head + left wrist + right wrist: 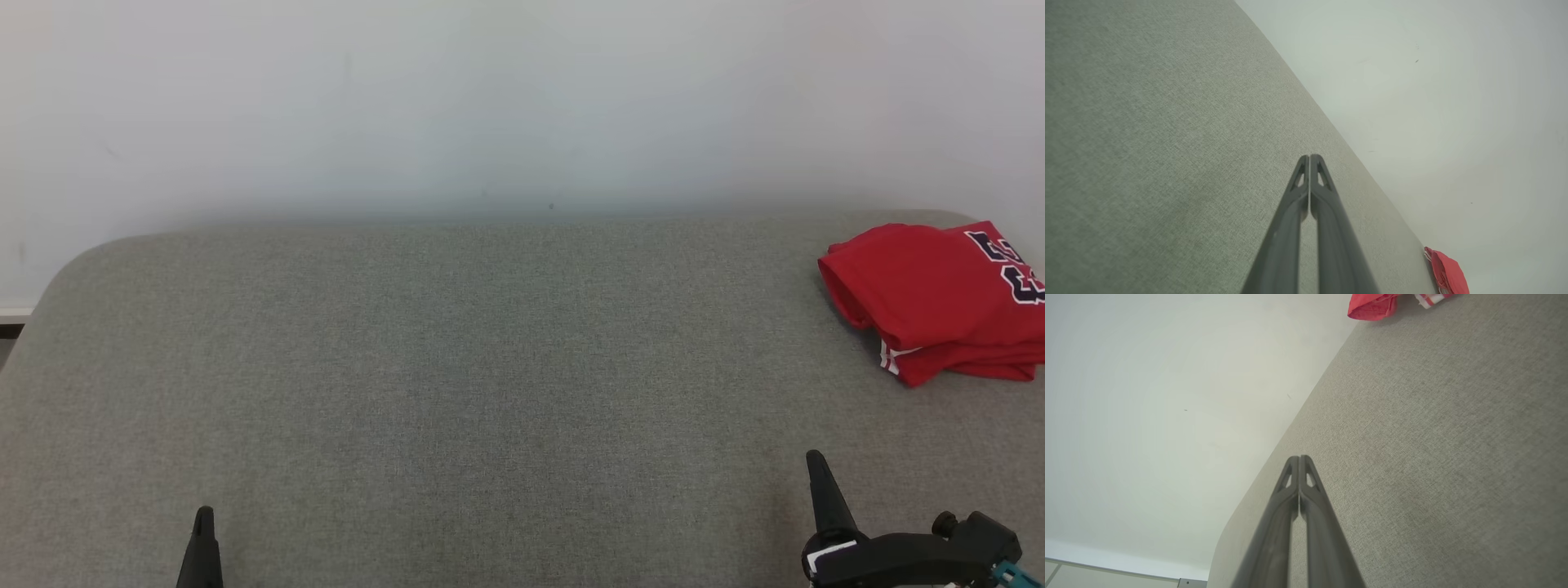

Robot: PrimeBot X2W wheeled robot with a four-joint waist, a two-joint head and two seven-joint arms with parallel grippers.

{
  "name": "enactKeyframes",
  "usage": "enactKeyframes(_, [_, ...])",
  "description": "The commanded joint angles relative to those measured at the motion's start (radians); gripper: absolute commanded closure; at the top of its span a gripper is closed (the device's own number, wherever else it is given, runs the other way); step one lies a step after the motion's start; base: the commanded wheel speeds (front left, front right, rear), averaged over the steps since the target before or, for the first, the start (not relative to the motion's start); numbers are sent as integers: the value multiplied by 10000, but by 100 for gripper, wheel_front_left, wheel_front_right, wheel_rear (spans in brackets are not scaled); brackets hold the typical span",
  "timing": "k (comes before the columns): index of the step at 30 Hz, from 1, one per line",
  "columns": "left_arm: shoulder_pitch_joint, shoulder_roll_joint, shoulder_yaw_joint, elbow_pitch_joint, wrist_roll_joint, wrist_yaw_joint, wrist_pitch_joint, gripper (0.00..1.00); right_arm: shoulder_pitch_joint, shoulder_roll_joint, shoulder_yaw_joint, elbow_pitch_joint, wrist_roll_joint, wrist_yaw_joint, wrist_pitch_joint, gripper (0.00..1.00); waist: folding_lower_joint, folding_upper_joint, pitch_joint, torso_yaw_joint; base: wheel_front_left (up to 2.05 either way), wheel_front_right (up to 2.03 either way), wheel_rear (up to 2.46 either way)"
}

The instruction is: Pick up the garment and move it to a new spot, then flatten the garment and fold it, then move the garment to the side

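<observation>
A red garment (931, 298) with dark lettering and a white-striped edge is seen folded into a compact bundle at the far right corner of the grey fabric surface (490, 367), close to the rear edge, behind which a pale wall (490, 98) is seen. The left gripper (1309, 157) is held at the surface's near left part, fingers pressed together on nothing. The right gripper (1299, 457) is likewise clenched and empty at the surface's near right part, well apart from the garment.

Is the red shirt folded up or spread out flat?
Folded. The red shirt sits as a small bundle with layers stacked at its near edge, at the far right of the grey surface.
</observation>
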Motion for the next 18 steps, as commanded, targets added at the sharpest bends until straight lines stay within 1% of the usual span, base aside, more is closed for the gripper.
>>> enactKeyframes(1, [-248,6,2,-64,-238,-18,71,100,-198,30,-41,-133,253,-9,59,100,-1,0,4,2,0,0,0])
enactKeyframes(18, [-555,-48,-31,24,-2098,-47,530,100,-375,111,-153,-184,2007,-12,516,100,-1,0,72,29,0,0,0])
